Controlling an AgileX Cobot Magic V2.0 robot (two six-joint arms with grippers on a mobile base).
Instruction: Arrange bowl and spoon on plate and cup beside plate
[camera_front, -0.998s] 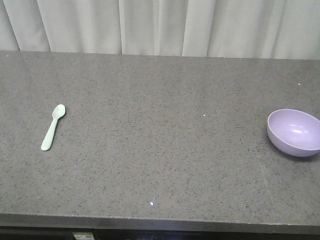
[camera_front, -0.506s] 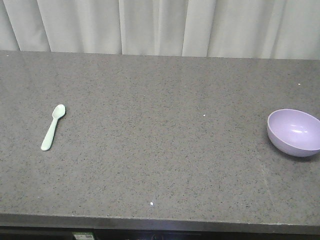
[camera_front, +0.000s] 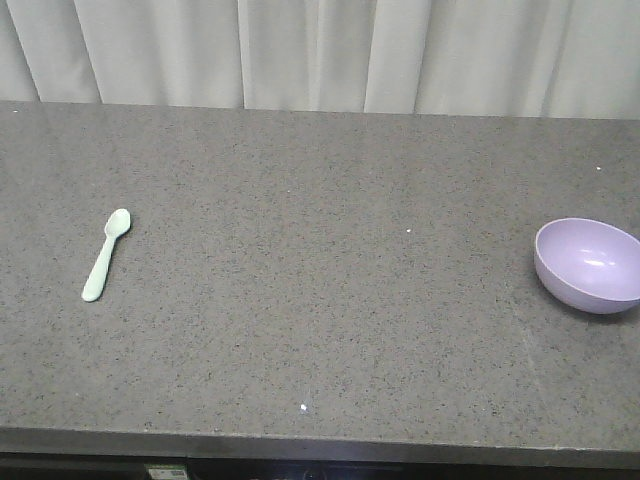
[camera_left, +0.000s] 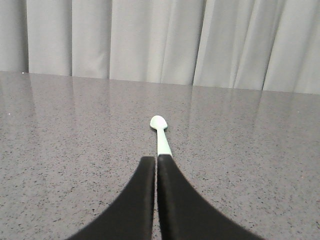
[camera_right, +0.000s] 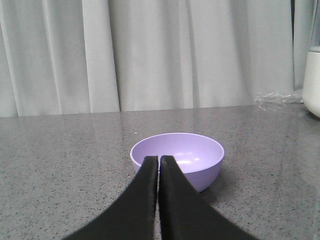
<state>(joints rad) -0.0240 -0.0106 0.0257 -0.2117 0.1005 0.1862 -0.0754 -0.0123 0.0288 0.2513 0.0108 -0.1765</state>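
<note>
A dark grey speckled stone table (camera_front: 320, 300) stands in front of a pale pleated curtain (camera_front: 320, 50). The mint-green spoon (camera_front: 106, 255) lies flat near the left end of the table, its bowl end pointing toward the curtain and its handle slanting toward the front edge. The lilac bowl (camera_front: 588, 265) sits upright and empty at the far right end, well apart from the spoon, with its right side cut off by the frame edge.

In the left wrist view, the left hand (camera_left: 156, 160) has its two black fingers (camera_left: 135, 205) pressed together with nothing between them. The spoon lies straight ahead of the tips, with the near end of its handle hidden behind them.

In the right wrist view, the right hand (camera_right: 158, 160) is likewise closed tight and holds nothing. The bowl sits just beyond its tips, which overlap the near rim. At the far right of that view are a white object (camera_right: 312, 80) and some crumpled clear plastic (camera_right: 275, 97).
</note>
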